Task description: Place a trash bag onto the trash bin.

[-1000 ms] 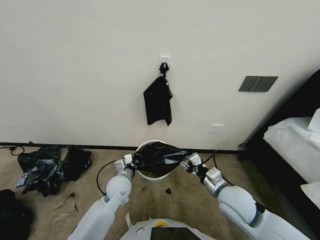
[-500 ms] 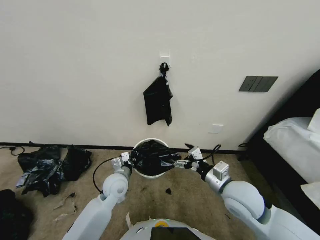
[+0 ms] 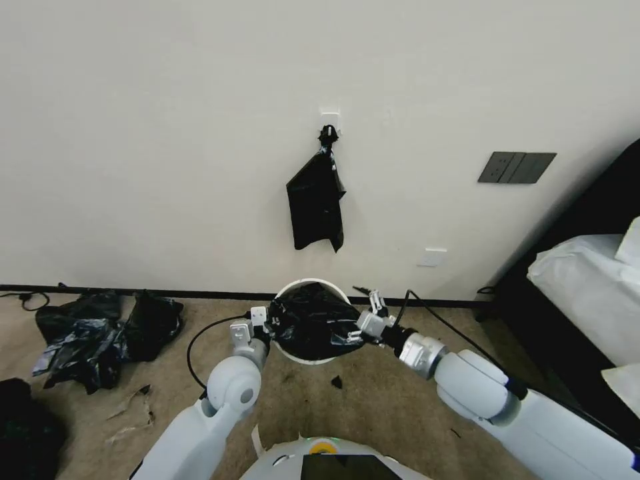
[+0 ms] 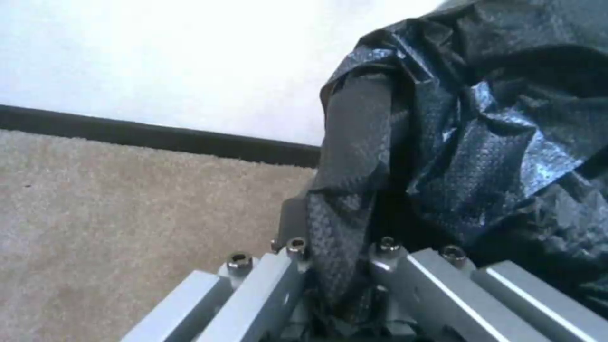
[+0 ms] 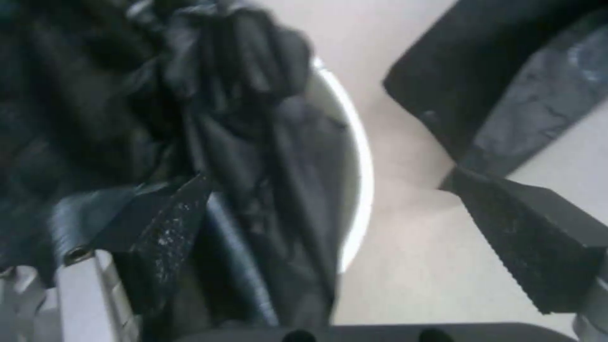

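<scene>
trash bag [image 3: 312, 321] over trash bin [image 3: 301, 357] | left gripper [image 3: 269, 325] pinches it | right gripper [image 3: 365, 313] spread (beside bag)

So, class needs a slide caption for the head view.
Both grippers, left and right, flank the trash bag over the trash bin.

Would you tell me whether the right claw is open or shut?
Open: the right claw has fingers spread wide, one inside the trash bag.

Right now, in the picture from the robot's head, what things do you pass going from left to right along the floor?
Heap of black bags → left gripper → trash bag over the trash bin → right gripper → bed.
</scene>
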